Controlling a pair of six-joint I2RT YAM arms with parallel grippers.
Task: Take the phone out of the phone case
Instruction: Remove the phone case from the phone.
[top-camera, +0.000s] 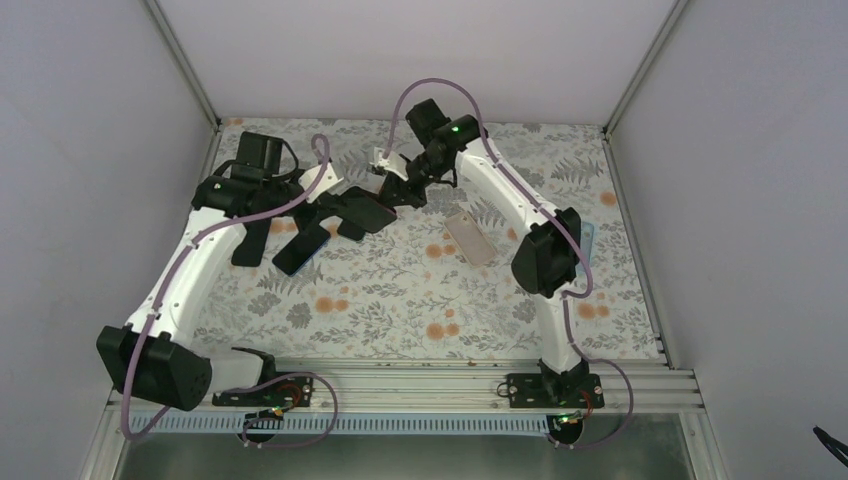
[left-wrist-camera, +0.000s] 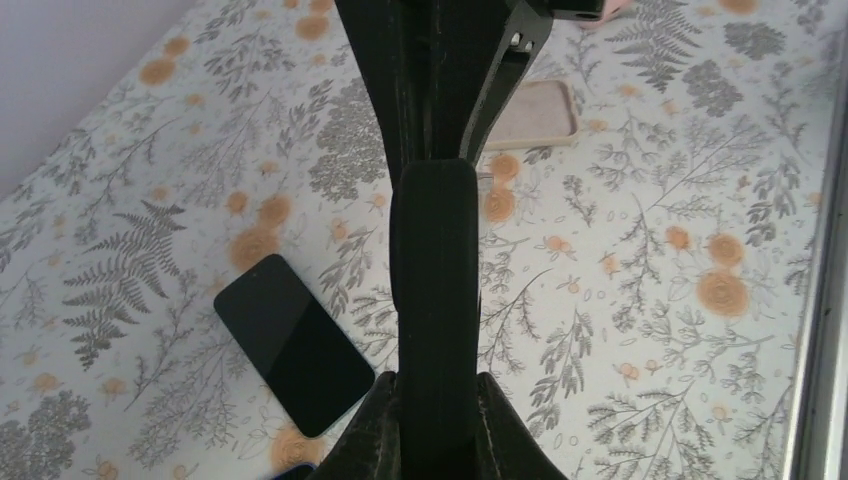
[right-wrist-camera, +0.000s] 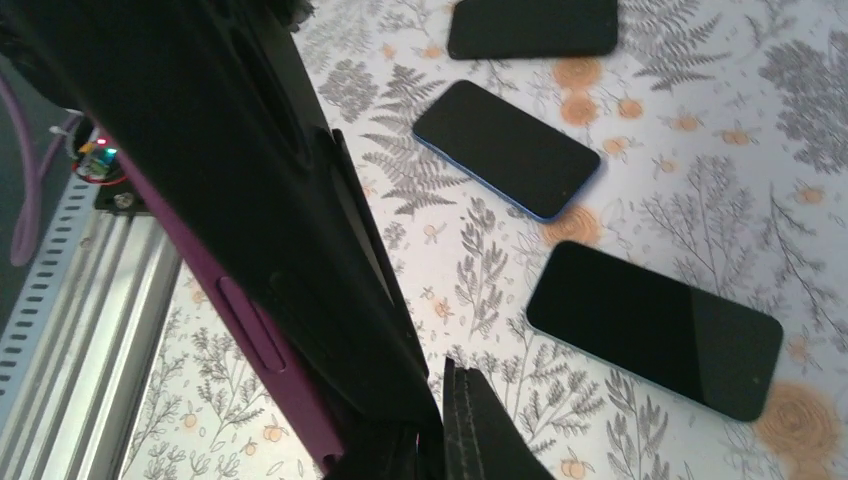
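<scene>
A dark phone in a purple case (top-camera: 365, 210) hangs above the table between my two grippers. My left gripper (top-camera: 325, 207) is shut on its left end. In the left wrist view the held thing shows edge-on as a black slab (left-wrist-camera: 435, 290) between my fingers (left-wrist-camera: 435, 400). My right gripper (top-camera: 398, 192) is shut on the other end. In the right wrist view the purple case edge (right-wrist-camera: 250, 340) with a side button runs along the black slab, down into my right gripper (right-wrist-camera: 435, 440). Whether the phone has come loose from the case is hidden.
Three bare black phones lie on the floral table below (right-wrist-camera: 505, 148) (right-wrist-camera: 655, 328) (right-wrist-camera: 530, 27), at the left-middle in the top view (top-camera: 300, 248). An empty beige case (top-camera: 470, 237) lies at the centre. The aluminium rail (top-camera: 420, 385) runs along the near edge.
</scene>
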